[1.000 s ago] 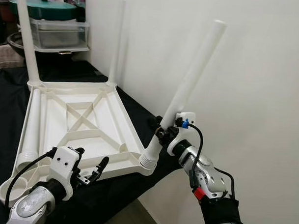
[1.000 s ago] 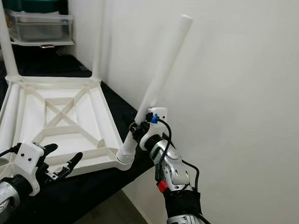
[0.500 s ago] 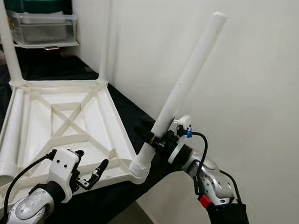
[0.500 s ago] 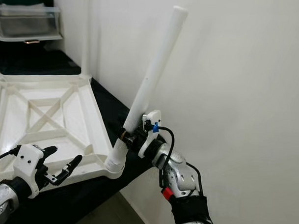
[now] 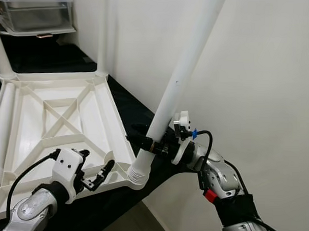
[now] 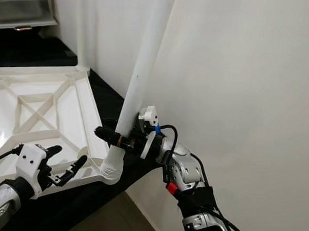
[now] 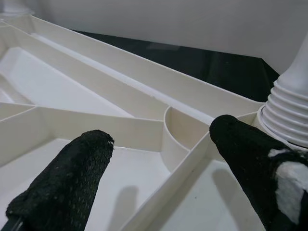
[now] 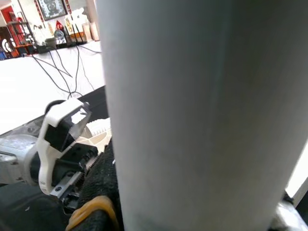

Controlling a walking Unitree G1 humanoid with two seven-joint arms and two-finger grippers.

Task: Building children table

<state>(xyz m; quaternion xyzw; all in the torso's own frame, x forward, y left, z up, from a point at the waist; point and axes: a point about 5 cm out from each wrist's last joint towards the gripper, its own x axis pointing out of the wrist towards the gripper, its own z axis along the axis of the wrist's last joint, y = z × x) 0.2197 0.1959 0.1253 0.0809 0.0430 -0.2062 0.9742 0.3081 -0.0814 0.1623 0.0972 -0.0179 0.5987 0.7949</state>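
Right tool fitting a leg into the upturned children's table

The right tool (image 5: 154,145) is pinching the white leg (image 5: 181,78) low on its shaft, just above the ribbed end sitting tilted in the corner socket (image 5: 135,175) of the white tabletop (image 5: 52,122), which is lying upside down on the black-covered table (image 5: 129,104) along its wall-side edge. The left tool (image 5: 94,171) is hovering spread just above the tabletop's near rim, beside that socket.
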